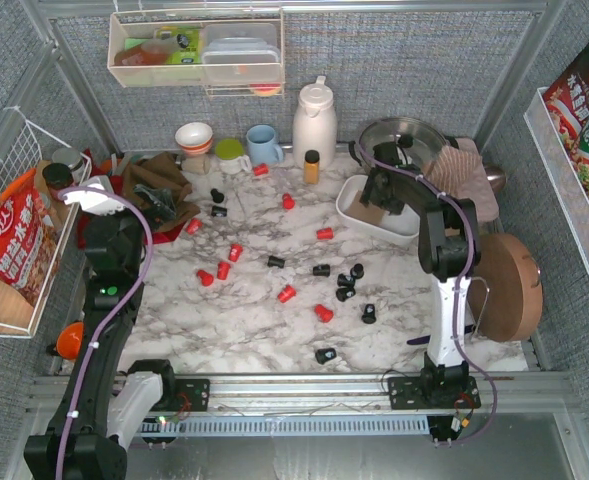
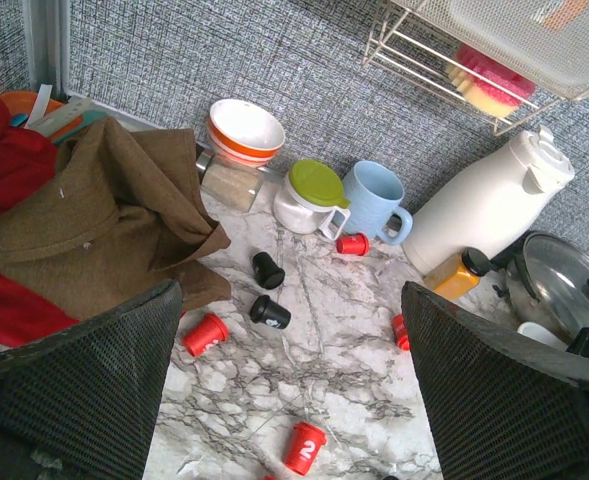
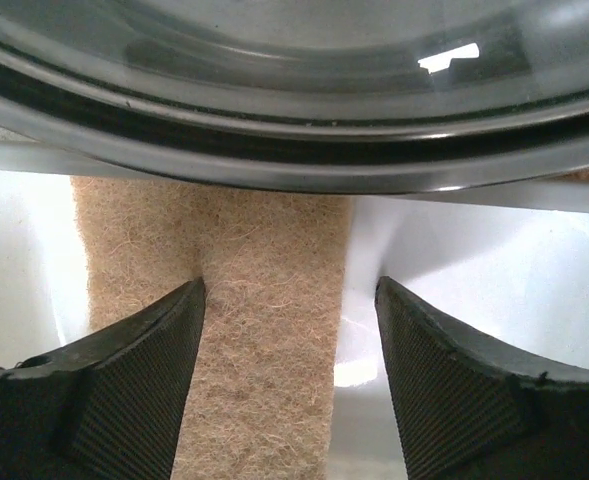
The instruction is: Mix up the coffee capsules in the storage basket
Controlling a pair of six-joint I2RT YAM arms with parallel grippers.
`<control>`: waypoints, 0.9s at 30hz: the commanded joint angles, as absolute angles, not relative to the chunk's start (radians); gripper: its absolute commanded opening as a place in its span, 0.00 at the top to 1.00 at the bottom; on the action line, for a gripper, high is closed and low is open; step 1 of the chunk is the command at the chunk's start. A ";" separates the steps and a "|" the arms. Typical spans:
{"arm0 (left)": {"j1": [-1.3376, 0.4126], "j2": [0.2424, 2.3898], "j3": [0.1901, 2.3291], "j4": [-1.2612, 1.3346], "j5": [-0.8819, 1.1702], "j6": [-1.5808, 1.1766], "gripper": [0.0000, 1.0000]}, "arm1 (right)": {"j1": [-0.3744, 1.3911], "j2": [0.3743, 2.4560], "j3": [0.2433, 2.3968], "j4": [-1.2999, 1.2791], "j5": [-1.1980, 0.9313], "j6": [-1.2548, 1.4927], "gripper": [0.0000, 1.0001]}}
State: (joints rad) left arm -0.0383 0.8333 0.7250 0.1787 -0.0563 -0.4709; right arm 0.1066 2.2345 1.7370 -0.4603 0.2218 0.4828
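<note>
The coffee capsules (image 1: 287, 294) are small tapered plastic cups, glossy red or black. Those in view lie scattered on the veined marble tabletop (image 1: 264, 335), most on their sides. The reds run from 11 o'clock down through the centre, and a knot of blacks sits at about 4 o'clock. The storage basket (image 1: 352, 200) is smooth white plastic with rounded corners and solid walls. It sits at 2 o'clock, its far edge against a domed glass lid (image 1: 399, 135) with a dark rim. The right gripper (image 3: 290, 300) is down inside the basket with its ribbed black jaws moderately apart and gripping nothing. Under them a tan, coarse-fibred pad (image 3: 264, 330) lies on the basket floor, its right edge falling inside the gap between the jaws. The right jaw is over bare white plastic, and the lid's rim fills the view just past the fingertips. The left gripper (image 2: 292, 300) hangs at 10 o'clock with its jaws spread wide and nothing between them, above the edge of a crumpled brown woven cloth (image 2: 84, 210). Along the back wall at 12 o'clock stand stacked bowls (image 1: 194, 137), a pale blue mug (image 1: 264, 145), a white jug (image 1: 314, 125) and an amber bottle (image 1: 312, 167). The widest open marble lies at 6 to 7 o'clock, in front of the metal rail at the near edge. At 3 o'clock a round wooden board (image 1: 509, 285) sits at that side of the table.
</note>
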 commanded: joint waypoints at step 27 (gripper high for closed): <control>-0.038 0.836 0.720 0.213 -0.048 -0.473 0.01 | 0.127 2.024 1.610 -0.414 0.321 0.408 1.00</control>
State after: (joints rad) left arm -0.0383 0.8349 0.7216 0.1806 -0.0498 -0.4755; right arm 0.1223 2.0693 1.6196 -0.4309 0.2890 0.4549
